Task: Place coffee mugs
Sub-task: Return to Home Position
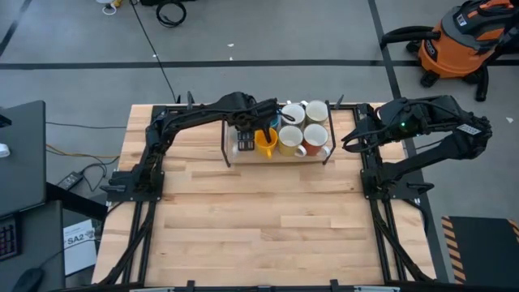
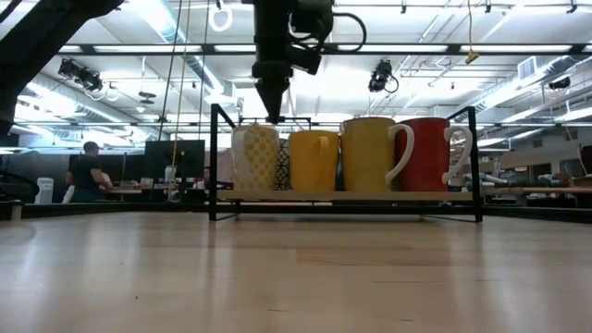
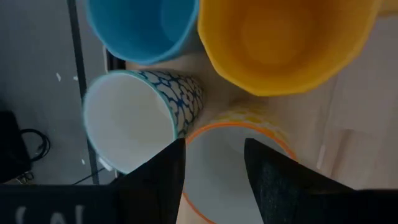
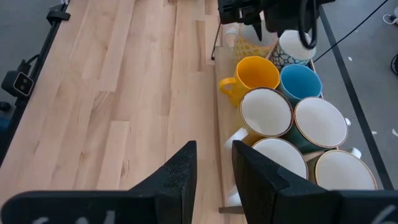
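Note:
Several mugs stand close together on a black wire-framed rack with a wooden floor (image 1: 280, 158) at the table's far middle. In the right wrist view I see an orange-yellow mug (image 4: 257, 74), a blue one (image 4: 300, 81), a blue-patterned one (image 4: 292, 46) and several with white insides (image 4: 266, 111). My left gripper (image 3: 214, 144) hangs open, pointing down, just above a yellow-patterned mug with an orange rim (image 3: 236, 127) at the rack's left end. One finger is over its opening, the other over its rim. My right gripper (image 4: 214, 146) waits open, right of the rack.
The wooden table is bare (image 1: 259, 227) between the rack and the near edge. The rack's black frame (image 2: 215, 162) rises about as high as the mug tops. A person (image 2: 90, 171) sits far behind the table. An orange vacuum (image 1: 458, 40) stands on the floor beyond the far right corner.

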`<action>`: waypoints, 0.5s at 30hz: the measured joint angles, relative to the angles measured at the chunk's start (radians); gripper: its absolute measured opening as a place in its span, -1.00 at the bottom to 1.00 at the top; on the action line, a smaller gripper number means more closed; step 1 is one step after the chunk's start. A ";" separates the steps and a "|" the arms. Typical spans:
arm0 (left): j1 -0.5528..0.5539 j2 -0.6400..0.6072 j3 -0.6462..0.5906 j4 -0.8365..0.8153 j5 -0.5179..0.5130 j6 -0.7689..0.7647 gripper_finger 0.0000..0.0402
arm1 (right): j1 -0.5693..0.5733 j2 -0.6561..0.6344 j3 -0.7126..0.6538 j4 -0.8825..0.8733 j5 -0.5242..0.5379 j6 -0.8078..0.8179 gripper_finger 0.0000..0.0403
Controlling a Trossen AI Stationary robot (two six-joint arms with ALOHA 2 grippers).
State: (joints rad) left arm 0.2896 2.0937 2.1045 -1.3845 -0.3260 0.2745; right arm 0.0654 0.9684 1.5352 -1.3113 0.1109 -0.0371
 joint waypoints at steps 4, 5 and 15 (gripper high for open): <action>-0.003 0.000 0.037 -0.001 0.000 0.000 -0.14 | 0.000 0.000 0.000 0.000 0.000 0.000 -0.47; -0.006 0.000 0.049 -0.001 0.000 0.000 -0.14 | 0.000 0.000 0.000 0.000 0.000 0.000 -0.47; -0.067 0.000 0.252 -0.001 0.000 -0.045 -0.14 | 0.000 -0.093 -0.038 0.068 0.000 -0.009 -0.47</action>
State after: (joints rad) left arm 0.2224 2.0941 2.3564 -1.3852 -0.3256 0.2298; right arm 0.0652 0.8758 1.4971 -1.2430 0.1112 -0.0457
